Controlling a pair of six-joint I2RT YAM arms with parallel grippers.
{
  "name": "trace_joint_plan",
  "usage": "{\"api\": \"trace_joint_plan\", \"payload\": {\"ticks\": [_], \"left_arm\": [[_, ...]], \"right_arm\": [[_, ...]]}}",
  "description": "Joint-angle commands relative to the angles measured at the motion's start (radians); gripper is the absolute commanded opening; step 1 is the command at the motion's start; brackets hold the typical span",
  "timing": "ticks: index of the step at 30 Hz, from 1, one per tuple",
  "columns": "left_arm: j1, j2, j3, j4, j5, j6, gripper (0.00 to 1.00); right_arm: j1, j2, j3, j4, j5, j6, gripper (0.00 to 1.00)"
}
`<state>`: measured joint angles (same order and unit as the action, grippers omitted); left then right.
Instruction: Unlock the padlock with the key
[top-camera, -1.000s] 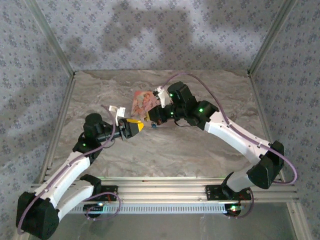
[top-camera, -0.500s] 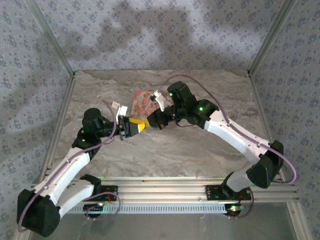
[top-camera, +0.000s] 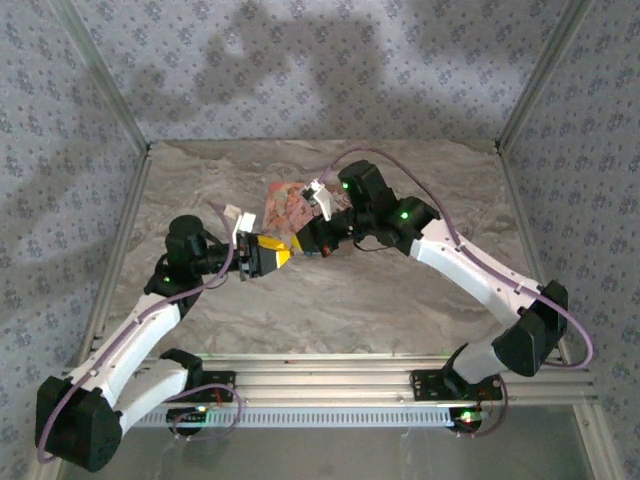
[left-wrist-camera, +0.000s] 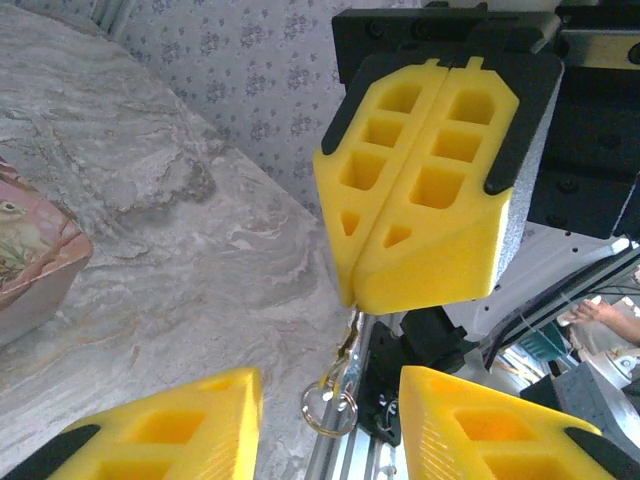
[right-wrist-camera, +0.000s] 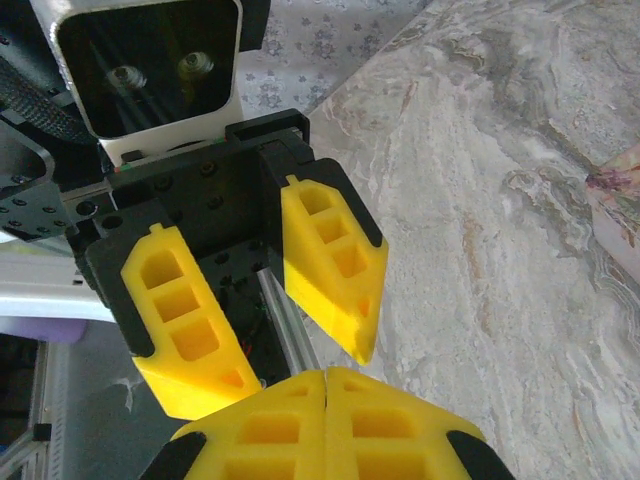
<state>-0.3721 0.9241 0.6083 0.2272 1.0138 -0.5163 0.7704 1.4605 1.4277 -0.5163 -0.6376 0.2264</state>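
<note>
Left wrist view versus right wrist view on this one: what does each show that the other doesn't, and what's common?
Left wrist: a metal ring dangling from the tips of the shut right gripper. Right wrist: the camera housing above the open left gripper. Both: the two grippers facing each other, the marble table and an edge of the pink box.

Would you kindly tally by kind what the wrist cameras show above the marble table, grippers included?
Grippers with yellow fingers: 2 (left gripper open, right gripper shut)
Pink picture-lidded box: 1
Key ring, dangling from the right gripper's closed tips: 1
Total: 4
</note>
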Motion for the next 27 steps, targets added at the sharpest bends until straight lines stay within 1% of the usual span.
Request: {"api": "trace_joint_plan", "payload": {"ticks": [1,7,9,16,18,19,23,24,27], "left_arm": [[0.006,0.002,0.025,0.026,0.026,-0.001,0.4],[-0.001,0.004,0.022,0.051,0.044,-0.013,0.41],[-0.001,0.005,0.022,0.053,0.049,-0.013,0.34],[-0.01,0.004,0.024,0.058,0.053,-0.013,0.01],[-0.01,0.0,0.024,0.055,0.041,-0.013,0.0],[-0.01,-0.006,0.023,0.048,0.022,-0.013,0.0],[-0.01,-0.023,0.01,0.034,-0.053,-0.019,0.0],[-0.01,-0.026,0.005,0.036,-0.069,-0.025,0.0],[-0.01,-0.031,-0.008,0.047,-0.097,-0.037,0.0]], "right_arm": [[-0.006,-0.003,0.004,0.031,-0.042,-0.012,0.0],[-0.01,0.001,0.0,0.051,-0.068,-0.005,0.0],[-0.009,0.0,-0.001,0.053,-0.071,-0.005,0.0],[-0.01,-0.001,-0.018,0.089,-0.082,0.024,0.0],[-0.011,-0.004,-0.028,0.11,-0.058,0.05,0.0],[-0.012,-0.009,-0.036,0.121,-0.028,0.073,0.06],[-0.024,-0.06,-0.107,0.225,0.089,0.212,0.38],[-0.025,-0.084,-0.14,0.271,0.117,0.259,0.41],[-0.024,-0.127,-0.224,0.388,0.171,0.365,0.4]]}}
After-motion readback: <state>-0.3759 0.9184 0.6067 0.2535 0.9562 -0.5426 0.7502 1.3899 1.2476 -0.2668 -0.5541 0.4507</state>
